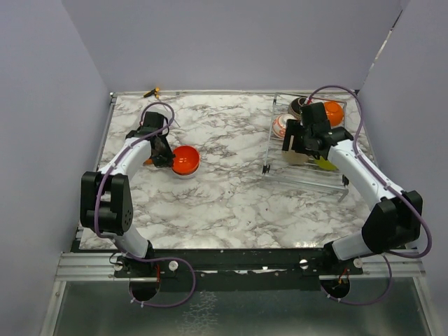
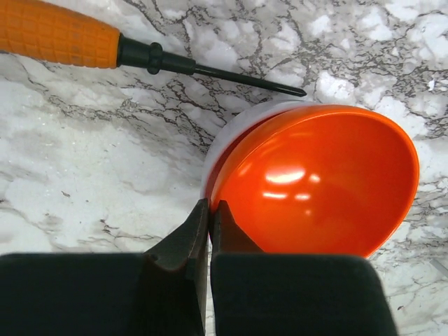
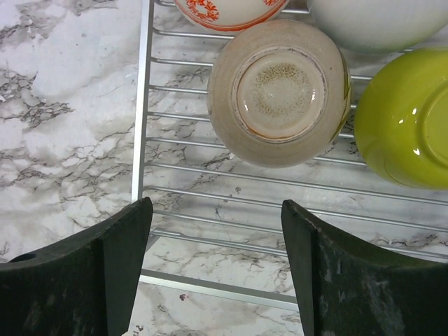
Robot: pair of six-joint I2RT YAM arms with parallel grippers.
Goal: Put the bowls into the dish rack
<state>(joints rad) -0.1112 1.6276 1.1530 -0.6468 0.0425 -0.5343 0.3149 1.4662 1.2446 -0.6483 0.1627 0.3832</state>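
An orange bowl (image 1: 186, 159) sits nested in a white bowl (image 2: 229, 134) on the marble table, left of centre. My left gripper (image 1: 163, 151) is shut on the orange bowl's (image 2: 315, 182) left rim, one finger inside and one outside (image 2: 208, 218). The silver wire dish rack (image 1: 269, 151) stands at the back right. It holds a dark brown bowl (image 1: 299, 105), an orange bowl (image 1: 334, 113), a patterned white bowl (image 1: 281, 126), an upside-down beige bowl (image 3: 280, 91), a lime green bowl (image 3: 402, 129) and a white bowl (image 3: 378, 21). My right gripper (image 3: 217, 231) is open and empty above the rack bars (image 3: 210, 189), just short of the beige bowl.
A screwdriver with an orange handle (image 2: 59, 38) lies on the table just left of the nested bowls. A small orange-yellow object (image 1: 152, 92) lies at the back left edge. Purple walls enclose the table on three sides.
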